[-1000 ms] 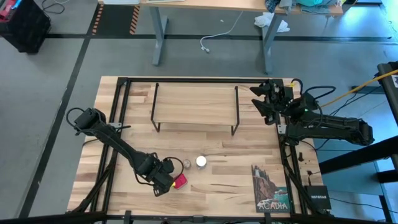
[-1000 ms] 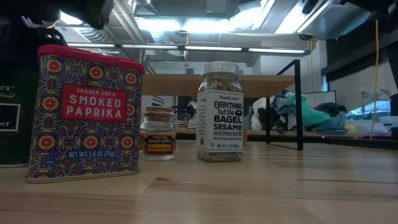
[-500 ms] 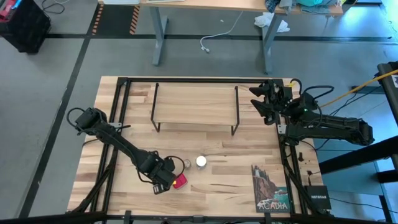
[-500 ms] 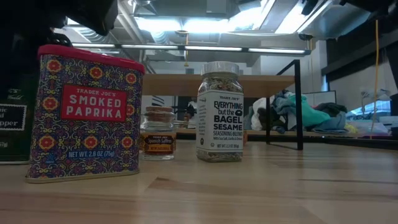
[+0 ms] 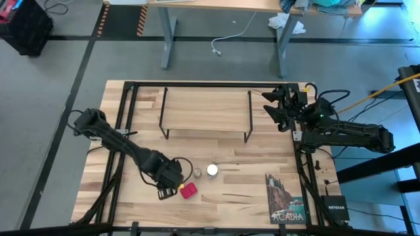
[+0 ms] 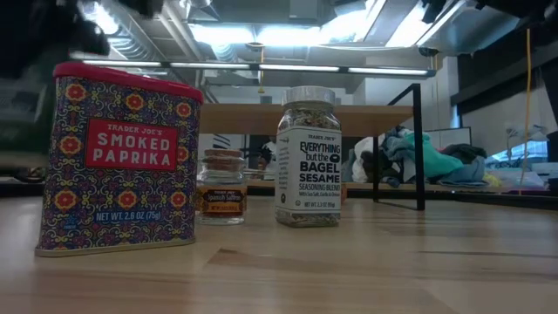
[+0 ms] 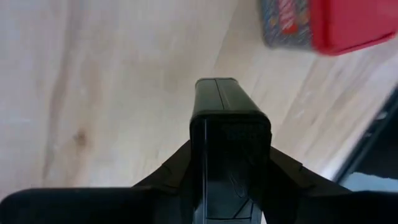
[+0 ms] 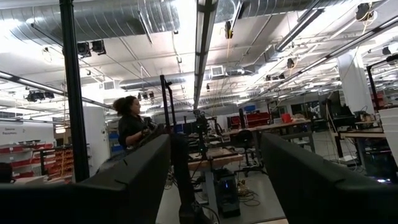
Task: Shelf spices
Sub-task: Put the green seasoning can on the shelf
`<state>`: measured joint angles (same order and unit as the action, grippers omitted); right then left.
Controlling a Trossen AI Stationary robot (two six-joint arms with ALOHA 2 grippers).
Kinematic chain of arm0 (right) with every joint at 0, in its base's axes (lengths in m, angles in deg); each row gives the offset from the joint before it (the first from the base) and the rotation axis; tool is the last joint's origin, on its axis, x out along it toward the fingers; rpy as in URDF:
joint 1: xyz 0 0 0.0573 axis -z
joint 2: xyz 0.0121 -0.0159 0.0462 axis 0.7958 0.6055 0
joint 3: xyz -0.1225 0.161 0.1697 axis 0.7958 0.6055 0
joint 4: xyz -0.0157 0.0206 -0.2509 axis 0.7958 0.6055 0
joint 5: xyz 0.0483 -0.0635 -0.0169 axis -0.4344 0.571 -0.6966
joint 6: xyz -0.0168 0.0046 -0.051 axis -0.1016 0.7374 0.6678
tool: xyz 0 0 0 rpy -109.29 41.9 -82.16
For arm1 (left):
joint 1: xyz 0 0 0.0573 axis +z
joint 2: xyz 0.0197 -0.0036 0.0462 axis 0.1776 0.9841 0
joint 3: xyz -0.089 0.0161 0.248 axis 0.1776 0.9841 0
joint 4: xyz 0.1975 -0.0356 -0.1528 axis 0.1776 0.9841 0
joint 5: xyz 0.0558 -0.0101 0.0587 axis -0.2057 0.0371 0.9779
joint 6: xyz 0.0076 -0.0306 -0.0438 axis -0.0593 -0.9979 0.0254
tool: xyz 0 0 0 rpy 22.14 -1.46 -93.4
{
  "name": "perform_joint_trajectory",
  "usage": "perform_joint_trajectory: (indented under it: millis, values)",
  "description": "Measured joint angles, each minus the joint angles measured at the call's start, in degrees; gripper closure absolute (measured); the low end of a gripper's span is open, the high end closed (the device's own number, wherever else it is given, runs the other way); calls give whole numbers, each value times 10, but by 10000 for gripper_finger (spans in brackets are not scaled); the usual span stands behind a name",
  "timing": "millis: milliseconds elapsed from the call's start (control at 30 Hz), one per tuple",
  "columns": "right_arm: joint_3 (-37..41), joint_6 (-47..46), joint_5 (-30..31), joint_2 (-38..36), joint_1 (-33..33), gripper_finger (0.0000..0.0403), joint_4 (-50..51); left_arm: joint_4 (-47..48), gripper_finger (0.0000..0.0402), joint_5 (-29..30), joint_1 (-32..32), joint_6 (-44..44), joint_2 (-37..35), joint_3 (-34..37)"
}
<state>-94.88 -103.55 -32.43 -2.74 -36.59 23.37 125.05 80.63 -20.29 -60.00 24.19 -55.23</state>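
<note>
My left gripper hovers over the near-left part of the table and is shut on the dark square tin, which is a blur at the left edge of the low view. The red paprika tin stands beside it. The tiny cork-topped jar and the white-capped clear jar stand just right of it. The shelf stands on its wire legs at the far middle, with nothing on its plank. My right gripper waits open at the far right. My left gripper pinches the dark tin between its two fingers, one on each opposite side wall. The fingers point nearly straight down at it from above. The tin is lifted clear of the table, next to the red tin.
A picture book lies at the near right corner. A black frame rail runs along the table's left side. Bare wood lies between the jars and the shelf. A person shows far off in the room in the right wrist view.
My left gripper has risen with the dark tin and drawn a little toward the far edge, away from the red tin. The tin stood on the table left of the red tin a second ago and is now lifted clear. The other containers stayed put.
</note>
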Motion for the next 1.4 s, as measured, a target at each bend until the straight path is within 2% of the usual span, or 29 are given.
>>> perform_joint_trajectory:
  millis: [133,400,700,1000,1400]
  values:
    - [0,0,0,0,0,143,1,36,285,21,6,17,-44,-27]
    - [0,2,0,0,0,143,2,121,285,52,27,114,-117,-114]
    - [0,2,1,0,0,143,6,250,285,62,101,176,-133,-233]
    - [0,13,12,0,0,143,18,281,285,17,188,252,-132,-323]
    - [0,17,12,0,0,143,30,281,285,-42,260,333,-119,-335]
